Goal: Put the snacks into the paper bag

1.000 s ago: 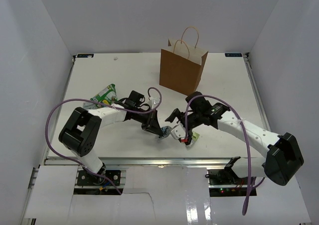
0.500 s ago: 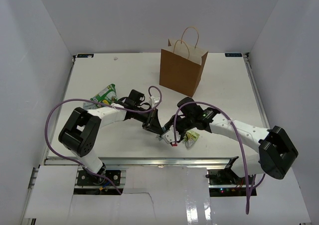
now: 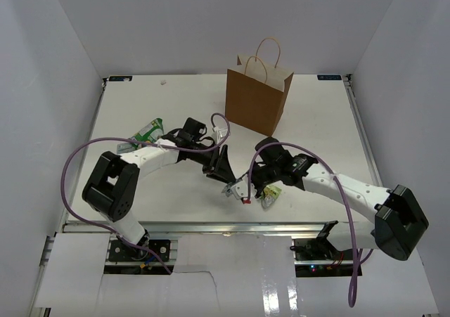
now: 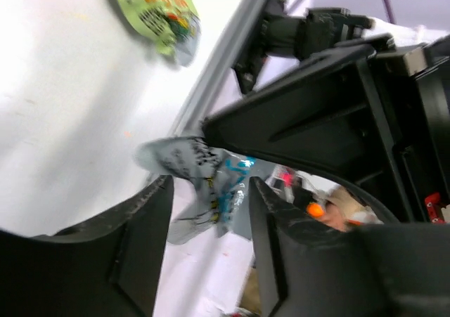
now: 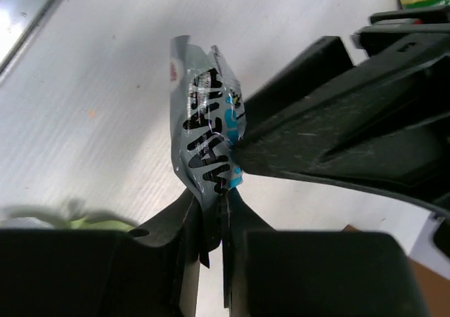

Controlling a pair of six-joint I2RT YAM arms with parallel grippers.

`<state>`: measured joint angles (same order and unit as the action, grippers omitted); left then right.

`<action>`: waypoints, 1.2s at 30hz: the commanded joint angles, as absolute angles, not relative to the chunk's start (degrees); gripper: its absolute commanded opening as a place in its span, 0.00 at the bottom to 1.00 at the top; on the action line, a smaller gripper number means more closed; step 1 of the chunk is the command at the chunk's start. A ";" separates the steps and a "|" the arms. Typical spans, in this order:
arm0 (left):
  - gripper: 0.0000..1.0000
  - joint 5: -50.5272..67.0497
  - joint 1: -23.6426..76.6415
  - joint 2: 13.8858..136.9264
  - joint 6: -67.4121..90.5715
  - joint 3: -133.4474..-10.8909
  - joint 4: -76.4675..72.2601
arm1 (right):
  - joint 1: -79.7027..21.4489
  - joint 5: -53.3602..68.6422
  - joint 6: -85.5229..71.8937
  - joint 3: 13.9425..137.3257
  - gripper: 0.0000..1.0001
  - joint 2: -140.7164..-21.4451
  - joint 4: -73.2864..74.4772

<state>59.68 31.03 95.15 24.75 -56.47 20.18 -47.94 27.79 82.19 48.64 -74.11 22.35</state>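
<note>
A silver-grey snack packet [image 3: 231, 188] with black and blue print hangs just above the table near the front edge. My right gripper [image 3: 241, 190] is shut on its lower edge, and the right wrist view shows the foil [image 5: 204, 134] pinched between the fingers [image 5: 188, 222]. My left gripper [image 3: 223, 169] stands open, with the packet [image 4: 193, 173] loose between its spread fingertips [image 4: 163, 190]. The brown paper bag [image 3: 256, 100] stands upright at the back centre, well beyond both grippers. A yellow-green snack [image 3: 271, 194] lies beside the right gripper.
Green snack packets [image 3: 145, 134] lie in a heap at the left by the left forearm. The metal front rail [image 3: 211, 225] runs just below the grippers. Purple cables loop off both arms. White walls close in three sides.
The right gripper moved down a little and shut on the silver-grey packet. The left gripper, shut on it before, has opened and drawn back a little.
</note>
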 commanded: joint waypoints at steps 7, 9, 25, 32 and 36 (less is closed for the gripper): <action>0.89 30.55 29.53 76.66 19.07 -66.88 25.66 | -35.44 40.42 63.49 47.81 0.08 -65.58 22.59; 0.91 26.30 29.53 73.93 18.81 -66.45 25.66 | -30.07 43.24 51.47 49.91 0.08 -64.69 18.56; 0.98 15.00 29.53 56.08 36.20 -52.40 13.73 | -11.96 22.06 -12.13 83.57 0.08 -78.56 0.70; 0.96 22.14 30.06 60.55 47.27 -47.38 10.64 | -11.95 22.41 -6.61 90.09 0.08 -89.38 0.88; 0.94 19.78 33.92 63.36 51.67 -46.41 9.84 | -11.95 21.89 -3.70 88.95 0.21 -91.05 1.05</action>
